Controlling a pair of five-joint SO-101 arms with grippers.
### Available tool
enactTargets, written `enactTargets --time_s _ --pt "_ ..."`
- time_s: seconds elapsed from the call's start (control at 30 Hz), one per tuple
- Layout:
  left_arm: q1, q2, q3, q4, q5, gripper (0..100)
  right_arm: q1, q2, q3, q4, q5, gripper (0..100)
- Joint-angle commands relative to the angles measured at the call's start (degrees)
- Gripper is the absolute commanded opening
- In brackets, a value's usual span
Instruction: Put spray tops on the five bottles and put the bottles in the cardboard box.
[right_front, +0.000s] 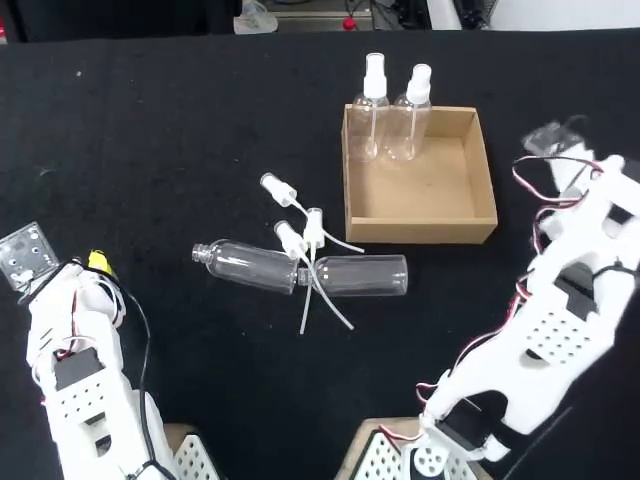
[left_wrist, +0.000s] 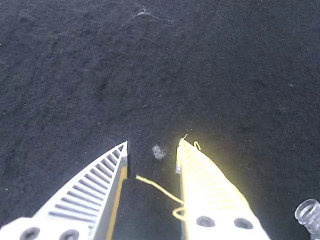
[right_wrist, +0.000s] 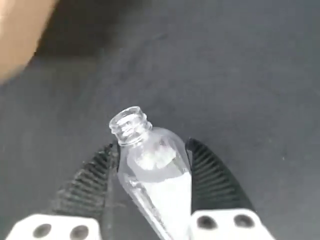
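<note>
High view: the cardboard box (right_front: 420, 228) sits right of centre on the black counter (right_front: 150, 150), with two capped bottles (right_front: 368, 125) (right_front: 408, 128) upright in its upper-left corner. Two lying bottles (right_front: 245, 265) (right_front: 365, 275) and three loose spray tops (right_front: 278, 188) (right_front: 313, 228) (right_front: 290, 240) occupy the centre. Left wrist view: the left end effector (left_wrist: 152, 145) is released, fingers apart over the counter. Right wrist view: the right end effector (right_wrist: 152, 145) grasps an uncapped bottle (right_wrist: 150, 165), whose neck protrudes past the fingertips.

White perforated arms (right_front: 570, 320), red-black wiring (right_front: 520, 178), left pincer (left_wrist: 151, 147) white and yellow, right pincer (right_wrist: 152, 146) black-ribbed
</note>
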Motion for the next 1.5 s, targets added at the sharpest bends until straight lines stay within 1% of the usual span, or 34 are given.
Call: enactTargets --time_s 0.0,0.07,0.13,0.17,0.27,0.33,0.43,0.63,0.8,0.9,1.1,1.2,1.3,1.4,1.47 --pt "0.0 -0.7 -1.5 -1.5 0.5 16 -2.2 -0.7 -4.6 -1.4 -15.4 7.0" --pt "0.0 -0.7 -1.5 -1.5 0.5 16 -2.8 -0.7 -7.7 1.2 -18.9 7.1" --pt "0.0 -0.7 -1.5 -1.5 0.5 16 -3.6 -0.4 -11.5 6.0 -18.8 7.6" --pt "0.0 -0.7 -1.5 -1.5 0.5 16 -4.0 -0.3 -13.1 8.7 -18.2 9.4" --pt "0.0 -0.7 -1.5 -1.5 0.5 16 -5.0 -0.2 -16.9 14.9 -17.4 21.6" --pt "0.0 -0.7 -1.5 -1.5 0.5 16 -5.1 -0.2 -18.6 16.4 -16.6 28.9" --pt "0.0 -0.7 -1.5 -1.5 0.5 16 -5.0 -0.2 -18.9 16.4 -14.9 33.7" --pt "0.0 -0.7 -1.5 -1.5 0.5 16 -3.7 -0.2 -18.9 16.2 -13.6 33.9" --pt "0.0 -0.7 -1.5 -1.5 0.5 16 -5.0 1.3 -17.8 19.7 -4.2 33.6" --pt "0.0 -0.7 -1.5 -1.5 0.5 16 -5.2 3.0 -18.0 22.7 -1.4 33.6" --pt "0.0 -0.7 -1.5 -1.5 0.5 16 -4.2 5.9 -17.5 23.1 2.5 33.6" --pt "0.0 -0.7 -1.5 -1.5 0.5 16 -3.5 7.8 -18.2 22.3 3.0 33.6" --pt "0.0 -0.7 -1.5 -1.5 0.5 16 -2.5 9.5 -19.1 19.3 3.0 33.5" --pt "0.0 -0.7 -1.5 -1.5 0.5 16 -0.5 11.0 -19.5 16.5 6.2 33.3" --pt "0.0 -0.7 -1.5 -1.5 0.5 16 0.4 11.2 -21.1 16.1 6.6 28.2"
